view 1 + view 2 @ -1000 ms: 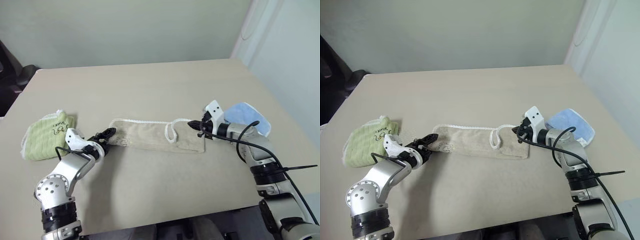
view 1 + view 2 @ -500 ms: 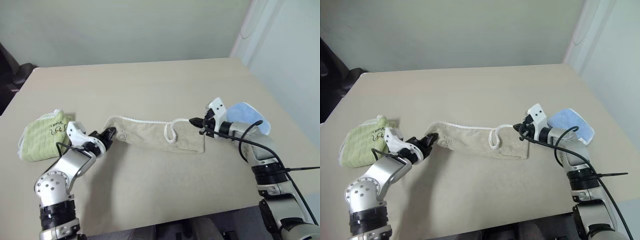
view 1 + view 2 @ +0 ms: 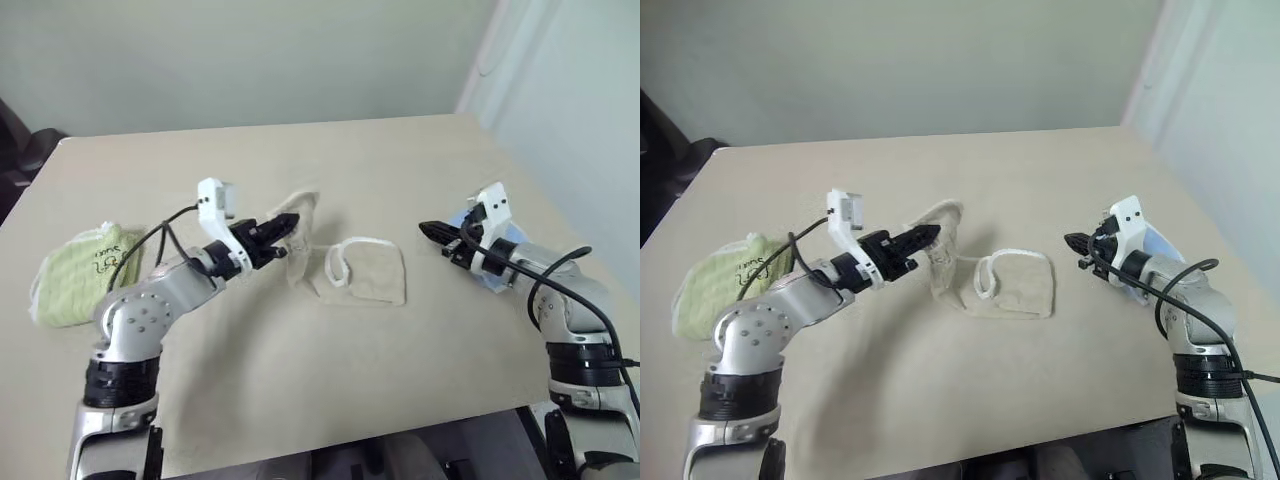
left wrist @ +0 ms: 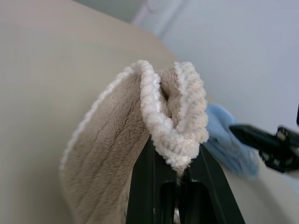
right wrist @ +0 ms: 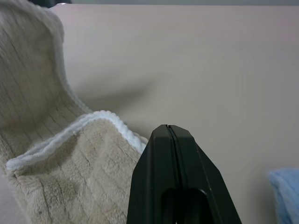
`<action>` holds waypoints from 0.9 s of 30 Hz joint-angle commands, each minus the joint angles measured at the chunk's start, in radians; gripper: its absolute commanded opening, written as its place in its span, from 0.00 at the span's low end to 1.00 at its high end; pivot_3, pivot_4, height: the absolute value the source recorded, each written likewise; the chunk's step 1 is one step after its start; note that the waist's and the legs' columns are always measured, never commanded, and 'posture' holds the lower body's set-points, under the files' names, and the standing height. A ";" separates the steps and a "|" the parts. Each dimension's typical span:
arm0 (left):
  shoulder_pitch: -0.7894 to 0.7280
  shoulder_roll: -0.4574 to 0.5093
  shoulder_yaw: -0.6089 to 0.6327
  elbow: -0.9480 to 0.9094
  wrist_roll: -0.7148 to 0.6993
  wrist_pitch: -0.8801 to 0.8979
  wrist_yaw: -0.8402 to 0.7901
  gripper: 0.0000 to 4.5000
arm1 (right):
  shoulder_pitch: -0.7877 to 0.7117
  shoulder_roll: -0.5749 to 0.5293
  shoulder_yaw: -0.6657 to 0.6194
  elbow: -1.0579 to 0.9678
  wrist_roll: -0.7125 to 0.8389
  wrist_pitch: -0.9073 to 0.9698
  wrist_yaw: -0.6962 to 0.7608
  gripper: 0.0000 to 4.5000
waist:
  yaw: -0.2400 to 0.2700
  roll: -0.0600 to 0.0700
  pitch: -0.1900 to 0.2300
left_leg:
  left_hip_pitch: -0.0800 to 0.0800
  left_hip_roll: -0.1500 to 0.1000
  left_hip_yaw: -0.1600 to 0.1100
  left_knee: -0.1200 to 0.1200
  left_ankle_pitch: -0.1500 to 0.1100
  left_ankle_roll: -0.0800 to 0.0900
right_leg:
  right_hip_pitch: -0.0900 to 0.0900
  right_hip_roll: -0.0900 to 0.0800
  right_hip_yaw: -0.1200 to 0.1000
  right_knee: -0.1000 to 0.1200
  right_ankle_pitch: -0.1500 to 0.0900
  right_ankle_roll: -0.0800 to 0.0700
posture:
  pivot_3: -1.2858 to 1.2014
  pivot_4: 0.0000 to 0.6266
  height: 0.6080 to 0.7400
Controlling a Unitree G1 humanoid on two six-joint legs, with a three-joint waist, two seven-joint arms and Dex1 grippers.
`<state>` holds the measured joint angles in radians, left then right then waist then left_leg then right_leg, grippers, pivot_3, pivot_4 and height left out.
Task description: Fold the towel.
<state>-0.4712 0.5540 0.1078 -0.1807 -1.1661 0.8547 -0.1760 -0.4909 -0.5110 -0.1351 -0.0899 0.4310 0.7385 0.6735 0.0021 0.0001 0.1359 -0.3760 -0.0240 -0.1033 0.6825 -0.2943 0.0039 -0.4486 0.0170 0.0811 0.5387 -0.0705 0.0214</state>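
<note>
The beige towel (image 3: pixel 372 276) with white corded edging lies in the middle of the table. Its left end is lifted and arched over toward the right. My left gripper (image 3: pixel 287 224) is shut on that raised end, and the left wrist view shows the corded edge bunched between its fingers (image 4: pixel 145 183). The towel's right part lies flat, with the white loop (image 3: pixel 338 266) on top. My right gripper (image 3: pixel 428 229) hovers to the right of the towel, apart from it, shut and empty. In the right wrist view its closed tips (image 5: pixel 169 128) point at bare table just right of the towel's edge.
A small green folded cloth (image 3: pixel 72 272) with black writing lies at the table's left. A light-blue folded cloth (image 5: pixel 286 190) lies under and behind my right arm. The tan table (image 3: pixel 300 150) reaches toward a wall at the back; its right edge runs near my right arm.
My left gripper has shut on the towel's left end, lifted it and carried it right over the towel. My right gripper has drawn up and right, off the towel's right corner.
</note>
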 commanded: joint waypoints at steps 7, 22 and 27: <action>-0.110 -0.051 -0.170 0.042 0.248 -0.001 -0.191 0.01 | 0.027 -0.010 -0.042 -0.085 0.034 0.010 -0.056 0.00 | 0.001 0.000 0.000 | -0.001 0.000 0.000 0.000 0.001 0.002 | 0.000 0.000 0.000 0.000 -0.001 0.001 | 0.52 0.24 1.00; -0.311 -0.221 -0.572 0.197 0.662 0.013 -0.368 0.10 | 0.053 -0.010 -0.055 -0.101 0.035 0.003 -0.101 0.00 | 0.010 0.000 0.000 | -0.002 0.000 0.000 0.001 0.003 0.008 | 0.001 -0.002 0.000 -0.001 -0.002 0.004 | 0.52 0.24 1.00; -0.294 -0.238 -0.550 0.193 0.703 0.015 -0.400 0.45 | 0.066 -0.010 -0.061 -0.111 0.038 0.003 -0.111 0.00 | 0.010 0.000 0.000 | -0.003 0.000 0.001 0.002 0.004 0.009 | 0.001 -0.002 0.000 -0.001 -0.002 0.005 | 0.52 0.24 1.00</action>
<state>-0.7637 0.3208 -0.4725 0.0383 -0.4750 0.8819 -0.5633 -0.4210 -0.5141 -0.1605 -0.1565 0.4494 0.7515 0.5709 0.0123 0.0003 0.1359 -0.3794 -0.0244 -0.1026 0.6843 -0.2903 0.0135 -0.4479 0.0151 0.0815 0.5379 -0.0727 0.0263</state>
